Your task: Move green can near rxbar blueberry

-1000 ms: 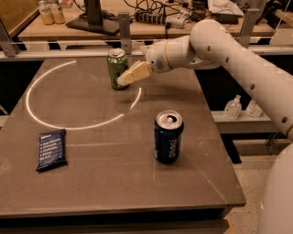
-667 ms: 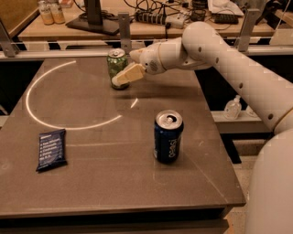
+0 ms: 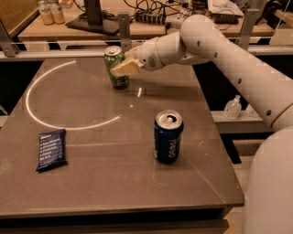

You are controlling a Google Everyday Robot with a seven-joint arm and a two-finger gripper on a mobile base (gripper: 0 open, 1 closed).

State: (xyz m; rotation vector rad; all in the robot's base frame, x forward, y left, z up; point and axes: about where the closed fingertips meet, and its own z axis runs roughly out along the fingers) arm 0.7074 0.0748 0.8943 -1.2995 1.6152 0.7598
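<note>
The green can [image 3: 113, 61] leans a little to the left at the far middle of the dark table [image 3: 105, 183]. My gripper [image 3: 121, 69] reaches in from the right and is right at the can's right side, with its cream tip overlapping the can's front. The rxbar blueberry [image 3: 51, 149], a flat navy wrapper with white text, lies near the table's front left, far from the can.
A dark blue Pepsi can [image 3: 167, 136] stands upright right of the table's centre. A bright arc of light [image 3: 32, 105] runs across the left of the table. A metal rail [image 3: 59, 54] and a bench with bottles [image 3: 50, 13] lie behind.
My gripper has moved a little left and closer in against the green can. The can has tipped a little to the left; the Pepsi can and the bar have not moved.
</note>
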